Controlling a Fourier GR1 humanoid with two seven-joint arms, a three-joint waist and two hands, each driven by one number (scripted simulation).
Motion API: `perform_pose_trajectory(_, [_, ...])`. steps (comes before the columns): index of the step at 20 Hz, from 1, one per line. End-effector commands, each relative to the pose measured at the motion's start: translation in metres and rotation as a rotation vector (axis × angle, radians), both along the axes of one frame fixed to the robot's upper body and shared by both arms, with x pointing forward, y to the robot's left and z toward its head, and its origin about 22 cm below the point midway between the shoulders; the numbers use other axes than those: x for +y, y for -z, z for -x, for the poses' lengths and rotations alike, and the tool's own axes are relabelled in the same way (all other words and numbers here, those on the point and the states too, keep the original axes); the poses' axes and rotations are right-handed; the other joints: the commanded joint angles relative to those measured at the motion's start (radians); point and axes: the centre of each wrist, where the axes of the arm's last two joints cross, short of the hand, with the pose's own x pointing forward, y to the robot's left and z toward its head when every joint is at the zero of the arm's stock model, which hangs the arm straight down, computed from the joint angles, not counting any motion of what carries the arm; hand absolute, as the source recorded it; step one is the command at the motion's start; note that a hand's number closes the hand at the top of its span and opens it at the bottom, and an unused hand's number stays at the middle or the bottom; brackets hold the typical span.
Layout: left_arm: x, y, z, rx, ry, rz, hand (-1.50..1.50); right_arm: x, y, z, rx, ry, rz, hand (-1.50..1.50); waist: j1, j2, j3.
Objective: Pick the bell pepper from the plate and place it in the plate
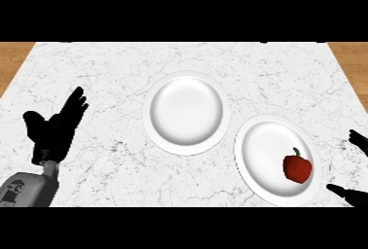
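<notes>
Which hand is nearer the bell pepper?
Right. The right hand sits at the view's right edge, just beside the red bell pepper; the left hand rests open at the far left, beyond the empty plate.

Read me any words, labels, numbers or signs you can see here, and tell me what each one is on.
No text can be read.
Left forearm: a small dark marking, too blurred to read.
Empty plate, second plate, bell pepper, marble counter: no writing.
</notes>
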Motion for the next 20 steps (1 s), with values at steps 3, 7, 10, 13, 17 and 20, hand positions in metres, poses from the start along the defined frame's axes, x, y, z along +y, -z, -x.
perform_pose_trajectory(3, [-0.007,0.006,-0.002,0.006,-0.009,0.000,0.00,-0.005,-0.009,0.007,0.092,-0.072,0.169,-1.50,0.004,-0.002,-0.001])
perform_pose_trajectory(7, [-0.001,0.021,0.007,-0.006,-0.008,0.001,0.00,-0.002,-0.037,0.003,0.114,-0.067,0.217,-1.50,0.004,-0.002,-0.002])
perform_pose_trajectory(10, [-0.012,0.010,0.004,0.008,0.016,-0.001,0.00,0.015,-0.044,-0.010,0.179,-0.105,0.261,-1.50,0.005,-0.003,-0.001])
perform_pose_trajectory(13, [0.002,0.009,0.007,-0.009,-0.006,-0.006,0.00,0.026,-0.045,0.000,0.311,-0.133,0.335,-1.50,0.006,-0.004,-0.002])
perform_pose_trajectory(17, [0.027,0.014,0.005,0.006,-0.003,0.002,0.00,0.022,-0.054,-0.021,0.353,-0.156,0.439,-1.50,0.011,0.000,-0.002])
perform_pose_trajectory(20, [-0.007,0.006,-0.005,-0.007,0.011,-0.011,0.00,0.047,-0.057,-0.025,0.381,-0.125,0.520,-1.50,0.007,-0.002,-0.001])
